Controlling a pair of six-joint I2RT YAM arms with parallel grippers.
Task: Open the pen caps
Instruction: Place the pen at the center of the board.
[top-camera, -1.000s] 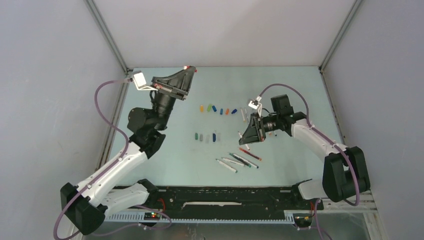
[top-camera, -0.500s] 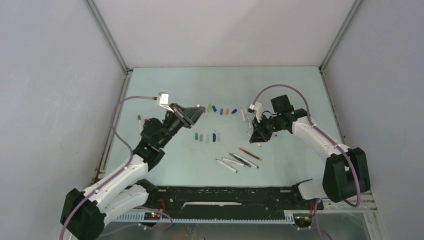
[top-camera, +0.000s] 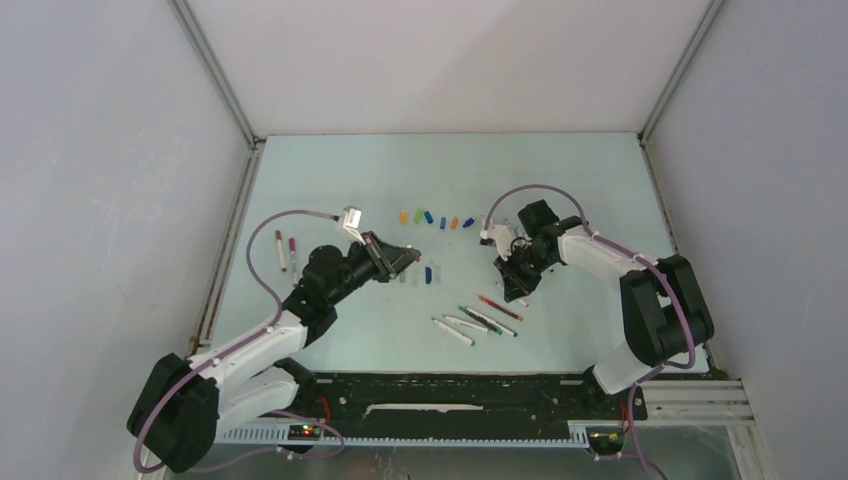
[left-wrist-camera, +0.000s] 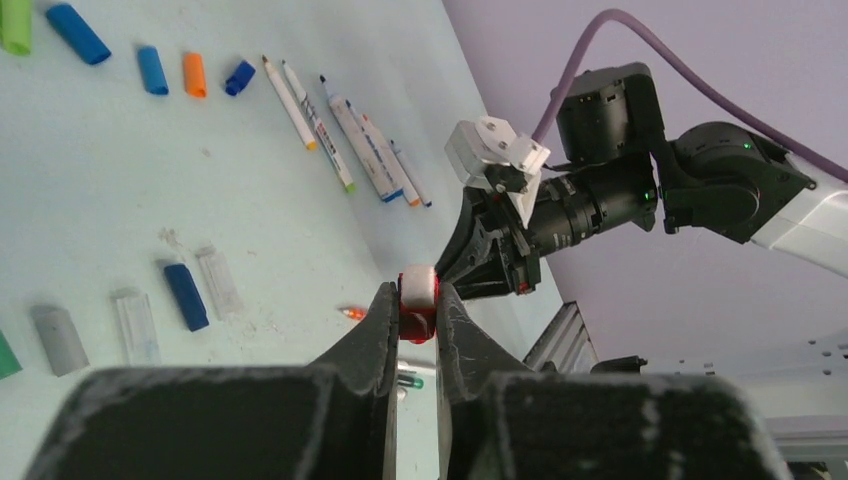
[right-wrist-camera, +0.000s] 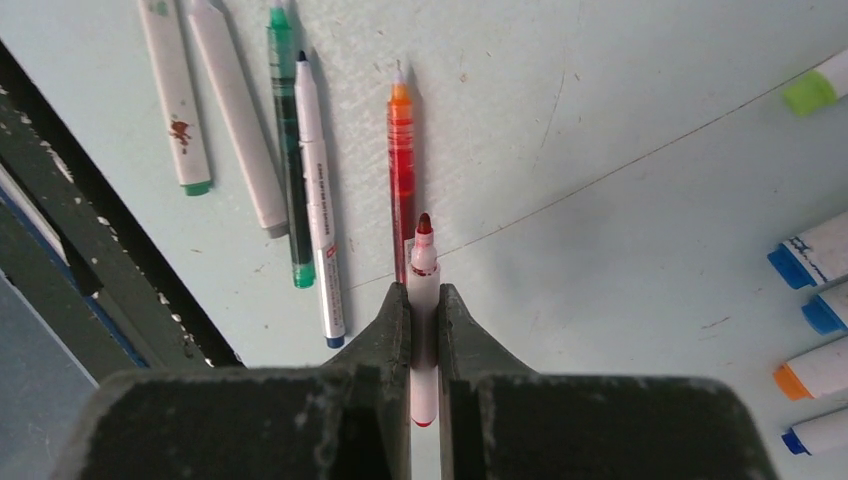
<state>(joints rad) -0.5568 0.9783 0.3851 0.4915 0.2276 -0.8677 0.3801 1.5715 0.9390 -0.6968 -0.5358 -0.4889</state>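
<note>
Far L, near the edge of the pale green tabletop (top-camera: 330, 170): two thin white pens w/ dark ends (top-camera: 281, 252), side by side. My left gripper (left-wrist-camera: 417, 300) is clenched on a short red plastic pen cap w/ white end (left-wrist-camera: 418, 290). From the top cam it hangs over the 2nd row of caps: grey plastic cap (left-wrist-camera: 58, 340), two clear ones, dark blue plastic cap (left-wrist-camera: 185, 295). Further back is a row of loose short plastic caps: yellow (top-camera: 403, 216), green (top-camera: 418, 214), blues, orange (top-camera: 454, 222). Nearer me, centre-R, a bunch of long thin white pen barrels (top-camera: 470, 322) lies loose, plus a see-through red-orange pen (right-wrist-camera: 401, 150). My right gripper (right-wrist-camera: 423, 300) is clamped on an uncapped white pen barrel w/ dark red tip (right-wrist-camera: 423, 272), tip poking out past the fingers, just beside that red-orange pen
</note>
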